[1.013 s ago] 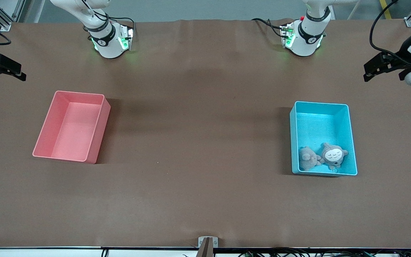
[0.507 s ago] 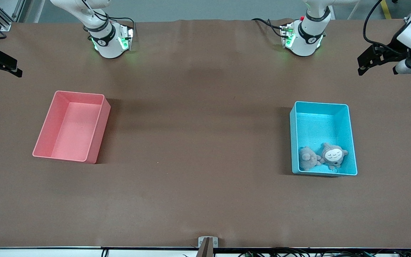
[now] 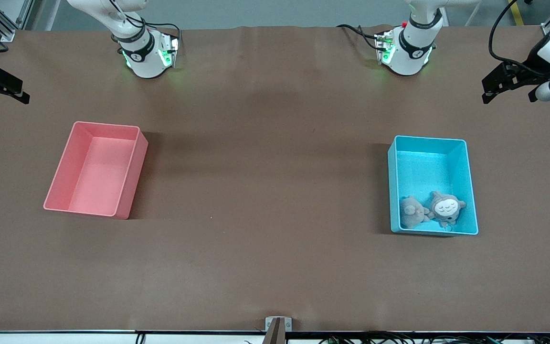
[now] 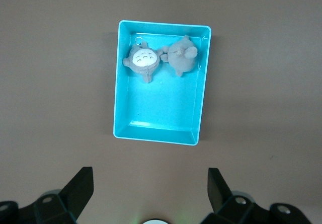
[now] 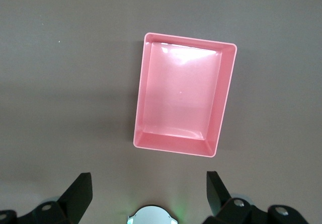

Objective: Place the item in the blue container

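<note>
Blue container (image 3: 466, 186) on table (image 3: 265, 191), toward left arm's end; two plush toys (image 3: 432, 210) inside, at the end nearer the front camera. Pink bin (image 3: 67, 167) toward right arm's end. Left gripper (image 3: 492, 86) raised, jaws spread wide, holding nothing. Right gripper (image 3: 5, 88) likewise, raised above its end of table.

The front view looks down from high across the table (image 3: 275, 267) toward both arm bases, taking in its whole width. Each wrist view looks straight down from well above. The left wrist view shares the blue container (image 4: 124, 108) (image 3: 468, 181) with the front view; the right wrist view shares the pink bin (image 5: 226, 93) (image 3: 134, 177).
</note>
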Controlling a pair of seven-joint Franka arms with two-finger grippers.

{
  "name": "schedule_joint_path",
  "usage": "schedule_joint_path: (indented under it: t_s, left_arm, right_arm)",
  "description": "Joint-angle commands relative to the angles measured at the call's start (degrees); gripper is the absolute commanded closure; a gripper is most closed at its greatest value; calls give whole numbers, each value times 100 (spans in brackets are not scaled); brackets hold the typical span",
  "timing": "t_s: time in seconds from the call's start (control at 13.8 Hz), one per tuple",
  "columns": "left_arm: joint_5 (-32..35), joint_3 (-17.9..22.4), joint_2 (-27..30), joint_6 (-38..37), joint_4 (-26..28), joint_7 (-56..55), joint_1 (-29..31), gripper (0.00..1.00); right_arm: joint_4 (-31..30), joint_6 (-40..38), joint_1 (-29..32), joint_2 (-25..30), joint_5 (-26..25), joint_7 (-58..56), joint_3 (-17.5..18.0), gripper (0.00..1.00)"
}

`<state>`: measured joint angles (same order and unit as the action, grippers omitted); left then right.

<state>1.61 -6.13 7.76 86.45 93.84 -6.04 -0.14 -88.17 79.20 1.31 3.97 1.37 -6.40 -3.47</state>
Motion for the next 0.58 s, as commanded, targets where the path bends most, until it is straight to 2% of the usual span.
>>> schedule_joint_path:
  t_s: [0.0,0.51]
  left_arm:
    - [-126,24,-82,4,-112,121,22,0]
    - [-126,24,-82,-14,-112,129,5,0]
  right_arm:
    - [-104,8,80,130,118,-28,31,0]
    - [-148,-37,71,165,118,-37,31,0]
